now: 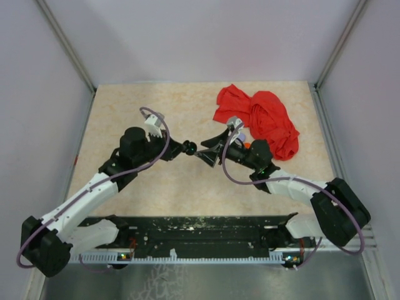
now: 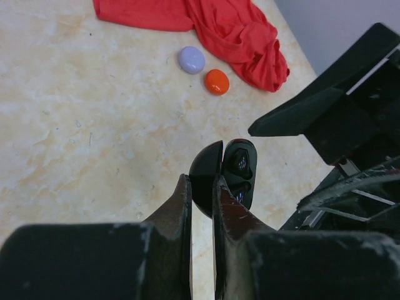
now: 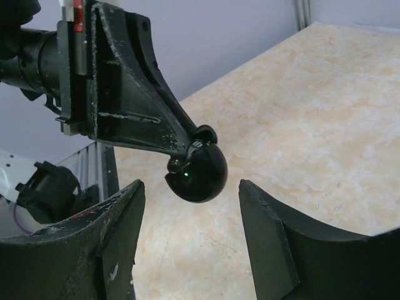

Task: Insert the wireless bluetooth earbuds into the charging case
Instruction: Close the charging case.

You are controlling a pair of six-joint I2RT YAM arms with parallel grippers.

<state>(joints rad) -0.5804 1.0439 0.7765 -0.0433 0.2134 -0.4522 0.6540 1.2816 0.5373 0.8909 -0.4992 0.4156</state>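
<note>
The left gripper pinches the charging case above the middle of the table, its halves parted, glossy dark shapes inside. The right gripper stands spread just to the right of it.

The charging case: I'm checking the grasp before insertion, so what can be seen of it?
The charging case is a small, round, glossy black shell, seemingly plastic, with a tiny green light. The left gripper pinches its edge between its jaws, holding it above the table. The left wrist view shows it hinged open, dark recesses inside one half. Nothing else touches it.
</note>
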